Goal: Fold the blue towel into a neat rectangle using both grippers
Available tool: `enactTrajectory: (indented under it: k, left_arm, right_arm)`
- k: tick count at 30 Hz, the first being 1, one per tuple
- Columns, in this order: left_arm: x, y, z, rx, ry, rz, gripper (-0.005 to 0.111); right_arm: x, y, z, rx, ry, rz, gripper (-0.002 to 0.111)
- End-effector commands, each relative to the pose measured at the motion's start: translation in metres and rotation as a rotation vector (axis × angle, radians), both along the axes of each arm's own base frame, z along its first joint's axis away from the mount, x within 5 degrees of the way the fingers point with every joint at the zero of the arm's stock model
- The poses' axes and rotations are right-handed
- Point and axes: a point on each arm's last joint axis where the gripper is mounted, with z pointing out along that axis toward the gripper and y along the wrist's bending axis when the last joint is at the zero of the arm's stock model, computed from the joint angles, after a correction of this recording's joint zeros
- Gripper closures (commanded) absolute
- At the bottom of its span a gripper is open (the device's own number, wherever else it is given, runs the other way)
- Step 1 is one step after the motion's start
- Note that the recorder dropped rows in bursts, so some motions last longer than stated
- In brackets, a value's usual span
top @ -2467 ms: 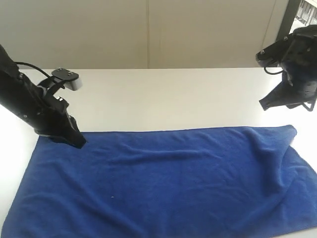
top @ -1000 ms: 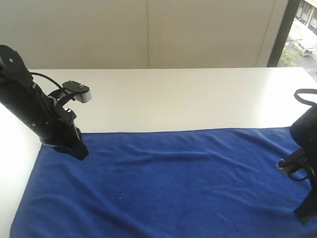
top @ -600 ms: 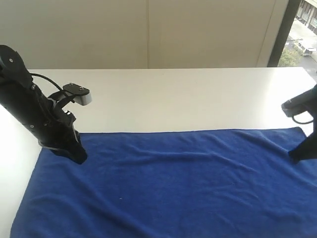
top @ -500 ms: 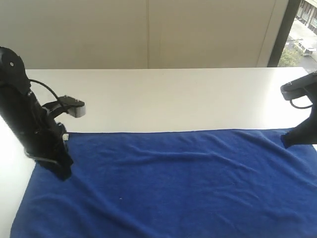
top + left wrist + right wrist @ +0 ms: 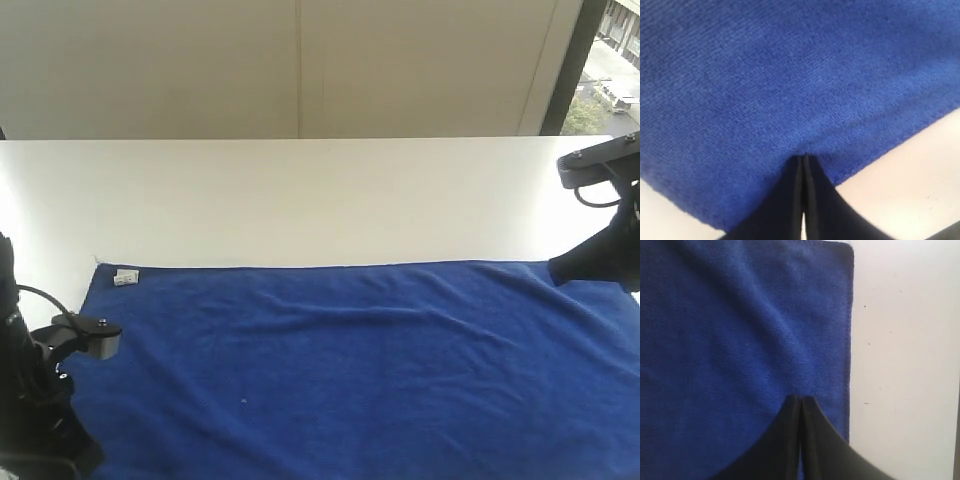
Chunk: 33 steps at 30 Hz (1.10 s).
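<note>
Evenly spread plush rectangular blue towel (image 5: 360,370) on white table (image 5: 300,200); tapered black left gripper (image 5: 803,160) and right gripper (image 5: 801,400) both clenched.

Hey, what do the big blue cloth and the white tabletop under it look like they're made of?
The large royal-blue rectangular towel looks like plush microfibre or terry: the left wrist view shows a fuzzy, ribbed pile and a stitched hem, matte. The white table seems smooth laminate or painted board, flat and faintly glossy with tiny specks; I can't tell which.

Blue towel (image 5: 350,370) spread flat; left end effector (image 5: 803,158) and right end effector (image 5: 801,399) closed.
</note>
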Motion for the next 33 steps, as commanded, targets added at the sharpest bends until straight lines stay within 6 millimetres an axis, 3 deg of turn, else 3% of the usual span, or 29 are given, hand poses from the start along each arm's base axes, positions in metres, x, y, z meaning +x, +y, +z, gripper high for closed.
enactTrajectory:
  k: [1, 10, 15, 18, 21, 27, 33]
  left_arm:
    - [-0.008, 0.009, -0.005, 0.088, 0.058, -0.019, 0.107]
    - [-0.005, 0.007, 0.002, 0.074, 0.024, -0.009, 0.107]
    - [0.006, -0.002, 0.037, -0.036, -0.121, -0.022, 0.107]
    - [0.018, -0.007, 0.065, -0.098, -0.291, -0.021, 0.107]
    - [0.035, -0.008, 0.079, -0.111, -0.462, -0.009, 0.107]
    - [0.084, 0.006, 0.065, -0.041, -0.593, 0.035, 0.107]
    - [0.125, 0.023, 0.035, 0.007, -0.688, 0.086, 0.107]
  right_arm:
    - [0.001, -0.001, 0.005, 0.001, -0.015, 0.011, 0.108]
    - [0.002, 0.000, 0.005, 0.004, -0.030, 0.017, 0.108]
    - [0.007, 0.001, 0.007, 0.014, -0.080, 0.038, 0.108]
    - [0.010, 0.003, 0.007, 0.022, -0.116, 0.053, 0.108]
    - [0.016, 0.004, 0.008, 0.028, -0.166, 0.078, 0.108]
    - [0.041, -0.008, -0.011, -0.008, -0.139, 0.080, 0.108]
    - [0.068, -0.041, -0.040, -0.015, -0.101, 0.016, 0.108]
